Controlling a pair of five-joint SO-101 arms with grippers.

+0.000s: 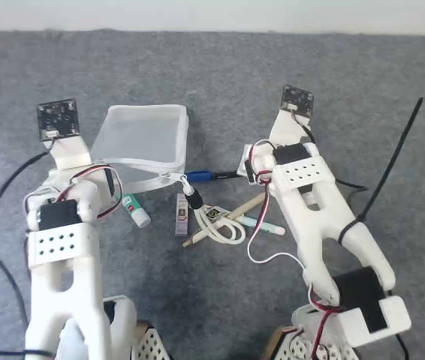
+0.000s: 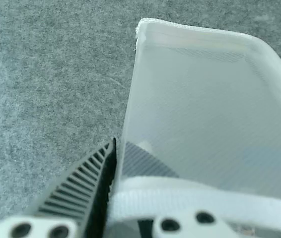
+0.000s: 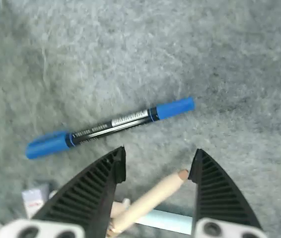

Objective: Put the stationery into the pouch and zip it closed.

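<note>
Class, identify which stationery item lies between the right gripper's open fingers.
The bare wooden pencil; the blue-capped marker lies beyond the fingertips of the right gripper.

We see the translucent white pouch (image 1: 141, 139) on the grey carpet (image 1: 220, 67), the blue marker (image 1: 211, 176) just beside its zipper end, and a glue stick (image 1: 136, 211), wooden pencil (image 1: 246, 208) and pale blue pen (image 1: 269, 226) lying near.

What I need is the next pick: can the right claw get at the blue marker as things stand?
Probably yes. The right claw is open just short of the blue marker, which lies bare on the carpet. A wooden pencil between its fingers might get caught too.
</note>
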